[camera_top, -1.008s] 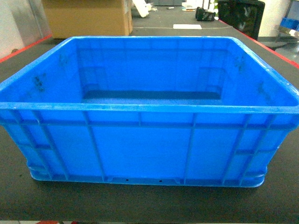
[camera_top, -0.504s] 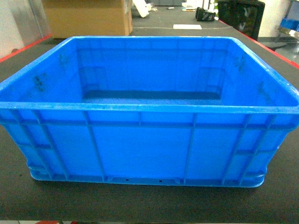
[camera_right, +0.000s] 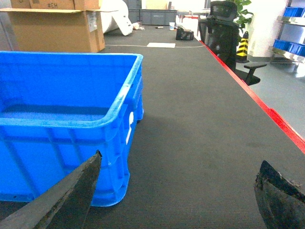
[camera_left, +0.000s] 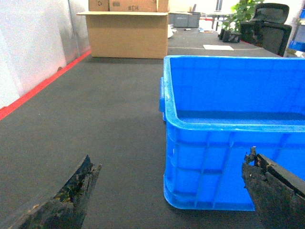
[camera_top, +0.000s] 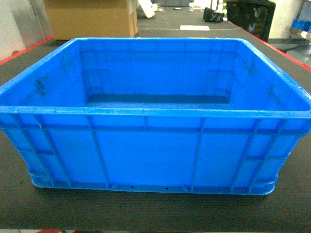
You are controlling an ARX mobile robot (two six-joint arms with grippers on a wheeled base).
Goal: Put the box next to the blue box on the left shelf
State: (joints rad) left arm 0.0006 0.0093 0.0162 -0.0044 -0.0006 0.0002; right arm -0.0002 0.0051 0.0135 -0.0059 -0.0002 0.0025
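Head view: the box (camera_top: 154, 116) fills nearly the whole frame, standing upright on a dark mat (camera_top: 146, 211), its ribbed near wall facing the camera and its inside bare. Above it at the upper left of the frame sits a cardboard carton (camera_top: 90, 18); at the upper right a black office chair (camera_top: 250, 17) stands past a red floor line (camera_top: 291, 56). Neither arm shows in this view.

Left wrist view: the left gripper (camera_left: 174, 191) has its two worn dark fingers (camera_left: 71, 195) spread wide at the bottom corners of the frame, holding nothing. The box's left corner (camera_left: 167, 124) lies between them, a little ahead, not touched.

Right wrist view: the right gripper (camera_right: 183, 191) is likewise spread wide and pinches nothing. The box's right end wall (camera_right: 128, 138) stands just beyond the left-hand finger; whether they touch cannot be told. Bare mat (camera_right: 200, 143) fills the gap, and the red line (camera_right: 267, 112) runs along the right of the frame.
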